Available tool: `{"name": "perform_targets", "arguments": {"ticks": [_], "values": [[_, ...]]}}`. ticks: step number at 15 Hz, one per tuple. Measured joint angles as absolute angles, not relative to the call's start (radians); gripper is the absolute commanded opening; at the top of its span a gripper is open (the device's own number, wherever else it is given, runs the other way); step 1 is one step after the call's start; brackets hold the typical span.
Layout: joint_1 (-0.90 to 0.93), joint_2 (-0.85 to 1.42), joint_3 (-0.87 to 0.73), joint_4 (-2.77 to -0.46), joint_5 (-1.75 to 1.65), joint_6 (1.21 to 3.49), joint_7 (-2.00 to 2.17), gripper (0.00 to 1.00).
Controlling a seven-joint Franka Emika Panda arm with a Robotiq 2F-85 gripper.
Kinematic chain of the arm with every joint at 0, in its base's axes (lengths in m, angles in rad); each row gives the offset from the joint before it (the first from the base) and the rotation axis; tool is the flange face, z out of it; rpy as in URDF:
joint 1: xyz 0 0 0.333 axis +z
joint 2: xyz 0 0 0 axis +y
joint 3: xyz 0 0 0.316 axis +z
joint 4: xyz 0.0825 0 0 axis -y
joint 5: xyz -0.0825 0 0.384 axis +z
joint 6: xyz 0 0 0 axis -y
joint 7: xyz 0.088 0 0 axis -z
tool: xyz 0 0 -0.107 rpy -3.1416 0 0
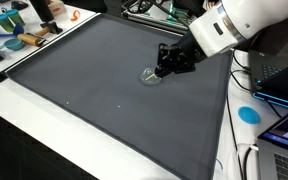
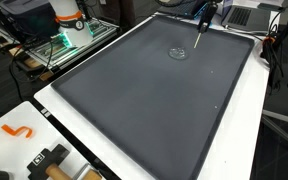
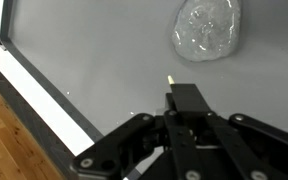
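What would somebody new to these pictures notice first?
The big dark grey mat that covers most of the white table catches the eye first. Toward its far end in an exterior view lies a lone glossy clear gel-like blob. The black gripper hangs close beside it, not touching it, with its fingers drawn together in the wrist view.

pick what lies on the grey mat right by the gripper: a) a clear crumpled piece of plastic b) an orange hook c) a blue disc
A: in the wrist view the clear crumpled plastic lies on the grey mat just ahead of the gripper.
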State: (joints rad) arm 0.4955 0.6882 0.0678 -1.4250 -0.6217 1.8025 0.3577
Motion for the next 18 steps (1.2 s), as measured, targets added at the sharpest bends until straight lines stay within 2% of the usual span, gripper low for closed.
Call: {"name": "perform_targets", "arguments": {"ticks": [18], "values": [[0.510, 0.716, 0.050, -1.397, -0.654, 1.768, 0.411, 0.03]]}}
